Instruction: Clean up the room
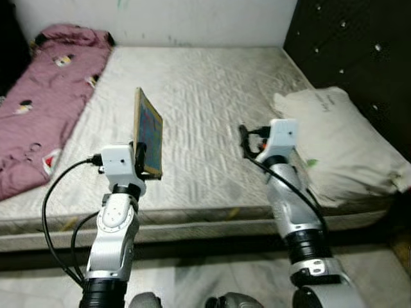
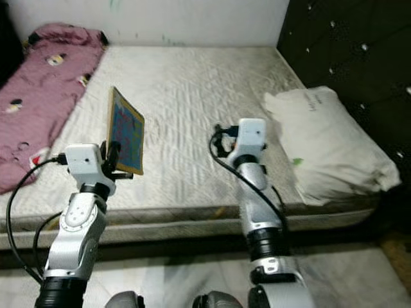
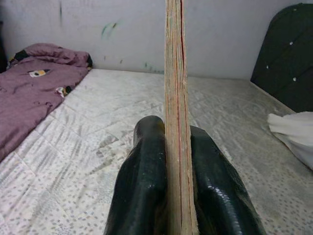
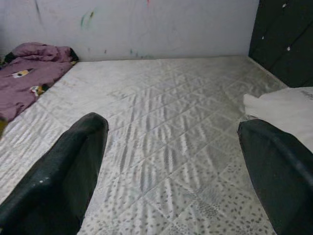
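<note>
A thin book with a blue and orange cover stands upright on edge above the near part of the mattress. My left gripper is shut on its lower edge; the left wrist view shows the book edge-on, pinched between both black fingers. My right gripper hovers open over the mattress near the front edge, just left of the white pillow. In the right wrist view its fingers stand wide apart with nothing between them.
A crumpled pink blanket lies along the left side of the bed. A dark tufted headboard rises on the right. A white wall stands behind the bed. Tiled floor runs before the mattress edge.
</note>
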